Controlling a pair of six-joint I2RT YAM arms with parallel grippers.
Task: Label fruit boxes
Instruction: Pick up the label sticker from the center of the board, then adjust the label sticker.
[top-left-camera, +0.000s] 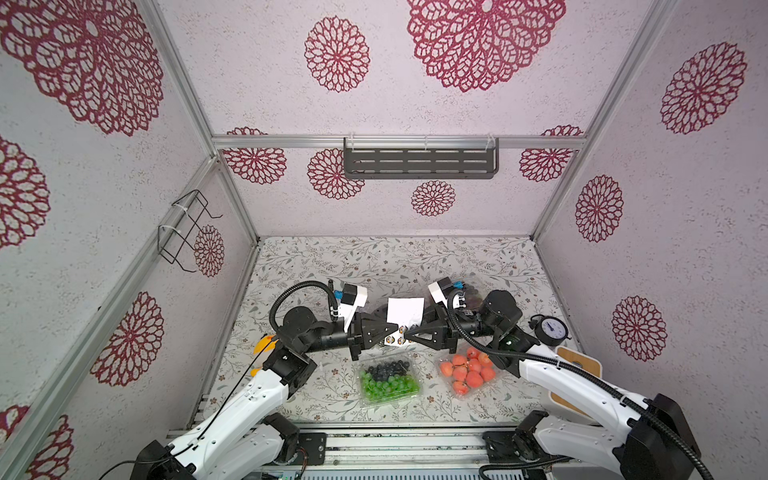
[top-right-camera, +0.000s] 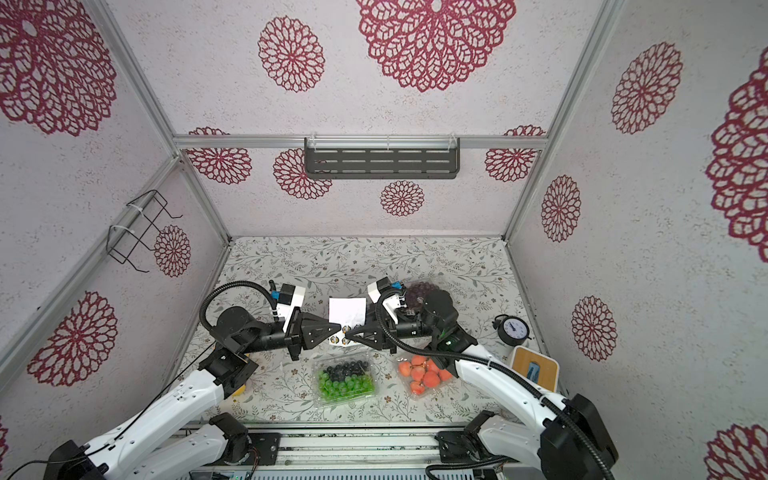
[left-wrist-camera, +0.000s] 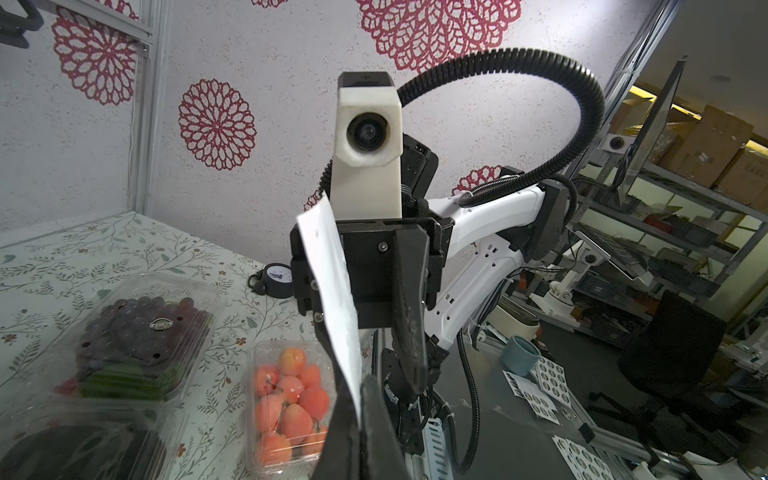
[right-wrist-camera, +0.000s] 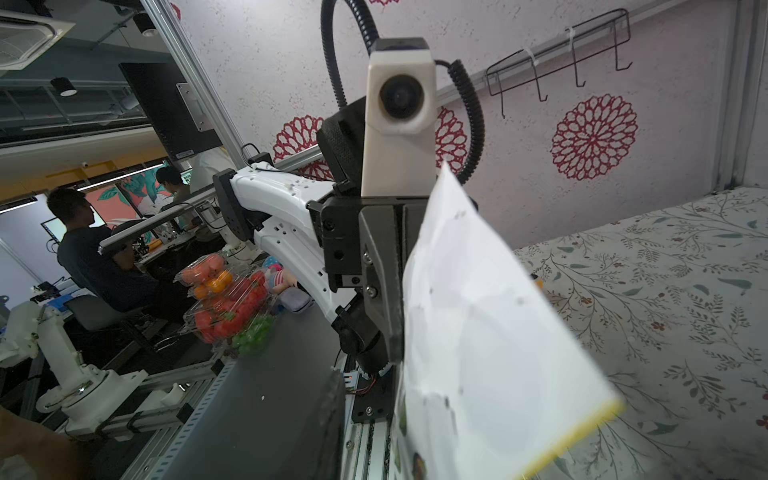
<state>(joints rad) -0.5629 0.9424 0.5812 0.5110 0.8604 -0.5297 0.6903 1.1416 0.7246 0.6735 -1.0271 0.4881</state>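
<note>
Left gripper (top-left-camera: 394, 333) is clenched on the white sticker sheet (top-left-camera: 405, 309); right gripper (top-left-camera: 409, 334) meets it, grip undeterminable. On the table (top-left-camera: 332, 266), the dark purple grape box (left-wrist-camera: 141, 328) carries a round label (left-wrist-camera: 161, 323); the green-and-blue grape box (top-left-camera: 388, 380) and orange-red fruit box (top-left-camera: 467, 370) appear unlabelled.

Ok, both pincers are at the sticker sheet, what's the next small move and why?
The left pincer clamps the sticker sheet aloft, and the right pincer points at its stickered edge; so probably close it on one sticker and peel away.
</note>
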